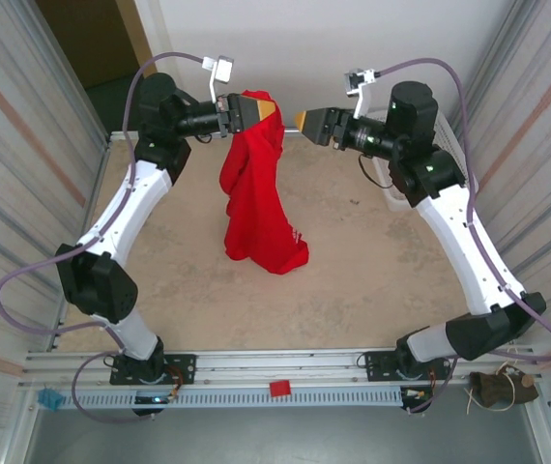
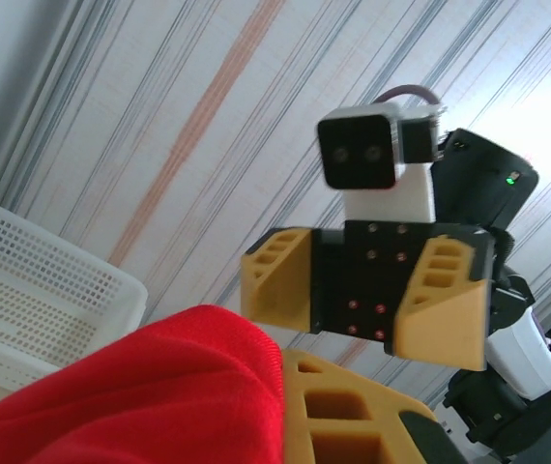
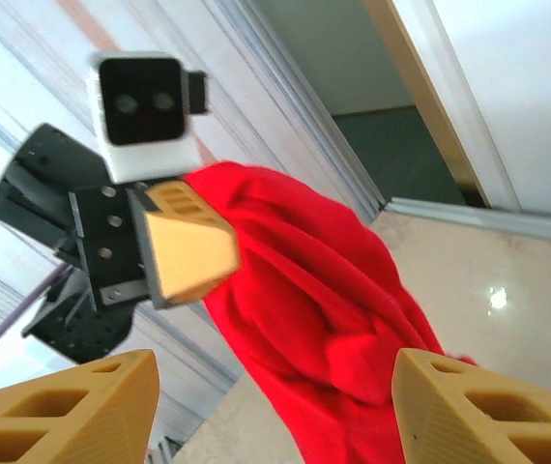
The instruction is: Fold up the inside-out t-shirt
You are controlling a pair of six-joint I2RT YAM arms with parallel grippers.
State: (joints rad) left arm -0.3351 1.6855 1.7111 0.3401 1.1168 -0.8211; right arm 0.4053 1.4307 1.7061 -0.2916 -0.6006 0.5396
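While the left hand clamps the inside-out t-shirt aloft, no fold is made yet.
From above, it dangles bunched over the far counter, hem touching; left wrist shows red cloth pinched; right wrist shows the right hand apart, empty.

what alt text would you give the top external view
The left gripper, shut, holds a red t-shirt up by its top, the cloth hanging down with its lower end bunched on the beige table. The right gripper faces it, open and apart from the cloth.
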